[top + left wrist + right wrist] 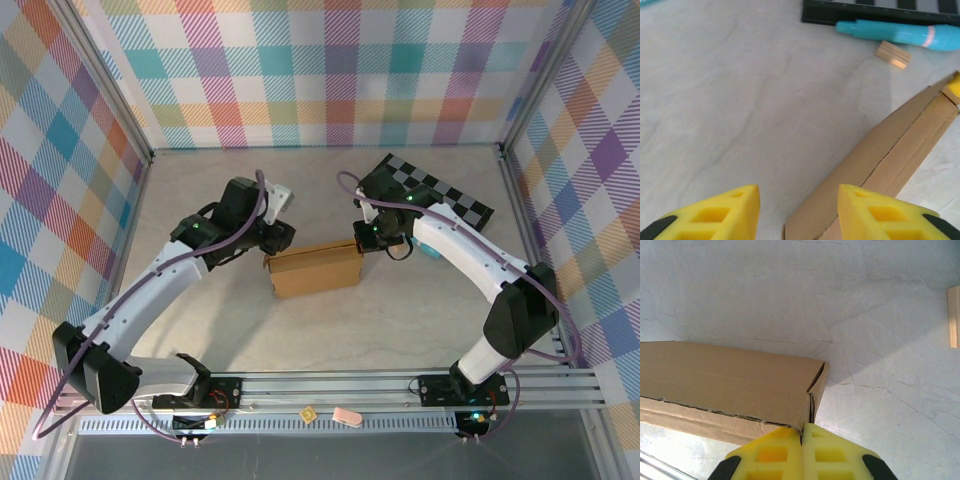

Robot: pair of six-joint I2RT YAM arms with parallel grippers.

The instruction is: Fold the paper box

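**Top view**
- Box (316, 268): brown cardboard, folded up and closed. You find it mid-table (250, 330), between the two grippers, long side running left to right.
- Left gripper (272, 237): at the box's far left corner. You cannot read its finger state from here.
- Right gripper (368, 240): at the box's far right corner, with the finger state too small to judge.
- Checkerboard (440, 190): black and grey, flat at the far right, partly under the right arm.
- Teal pen (432, 252): you see a sliver of it beside the right forearm.
- Two small pieces, one yellow (308, 413) and one pink (346, 416), lie on the near rail.

**Left wrist view**
- Left gripper (799, 215): its yellow fingers (725, 215) stand apart with table and the box's near end showing between them and nothing clamped.
- The box (880, 165) runs from that gap past one finger diagonally up to the right edge. You cannot tell whether that finger touches it.
- A yellow tip of the right gripper (954, 87) sits at the box's far end.
- The teal pen (895, 34) lies just in front of the checkerboard (875, 11).
- A wood block (893, 54) lies just beside the pen.

**Right wrist view**
- Right gripper (802, 455): the fingers are pressed together, with their tips at the box's (725, 385) near corner. You cannot tell whether cardboard is pinched between them.
- The wood block (954, 317) is cut off by the right edge, well apart from the box.
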